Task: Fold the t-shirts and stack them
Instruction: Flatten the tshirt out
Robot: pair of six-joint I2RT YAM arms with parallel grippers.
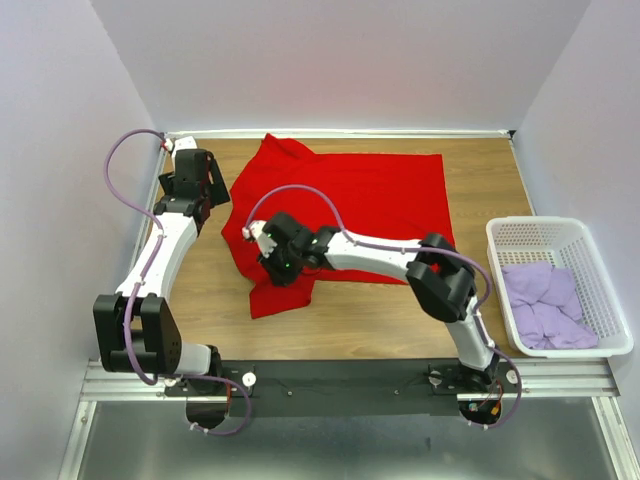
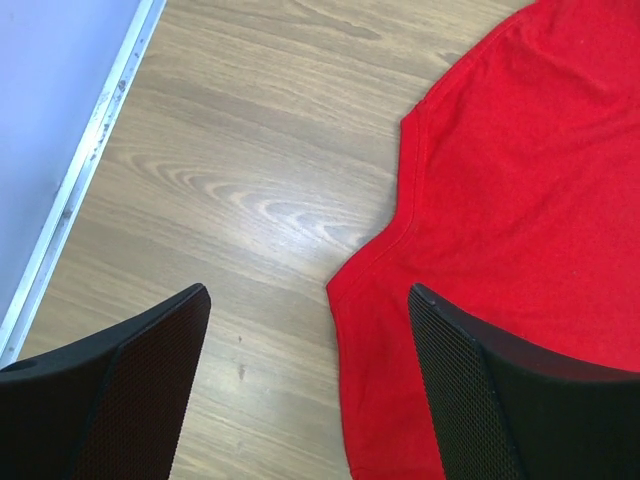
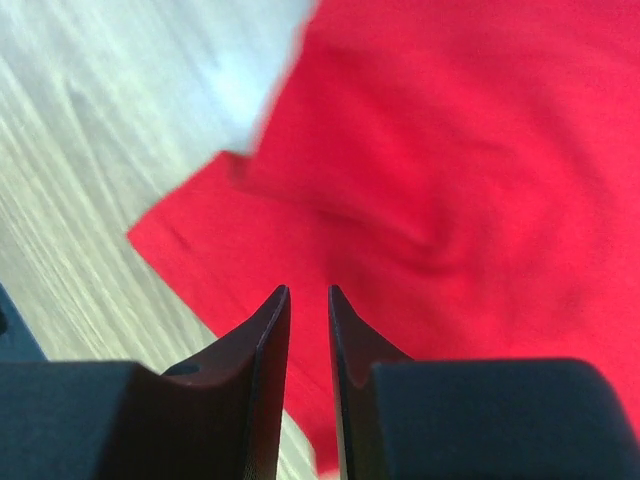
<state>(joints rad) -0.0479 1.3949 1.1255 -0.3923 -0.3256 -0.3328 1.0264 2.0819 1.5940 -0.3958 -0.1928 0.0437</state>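
A bright red t-shirt (image 1: 350,200) lies spread on the wooden table, its lower left part bunched into a flap. My right gripper (image 1: 268,252) hovers over that flap. In the right wrist view the gripper (image 3: 309,290) has its jaws almost together with a thin gap, and I see no cloth pinched between them; the red t-shirt (image 3: 450,150) is blurred below. My left gripper (image 1: 195,195) is open at the shirt's left edge. In the left wrist view the gripper (image 2: 310,300) straddles the red hem (image 2: 400,230), one finger over bare wood. Pale lilac t-shirts (image 1: 545,300) lie crumpled in the basket.
A white lattice basket (image 1: 605,260) stands at the right edge of the table. The table's left rail (image 2: 90,160) and the wall run close beside my left gripper. Bare wood (image 1: 360,320) shows in front of the red shirt.
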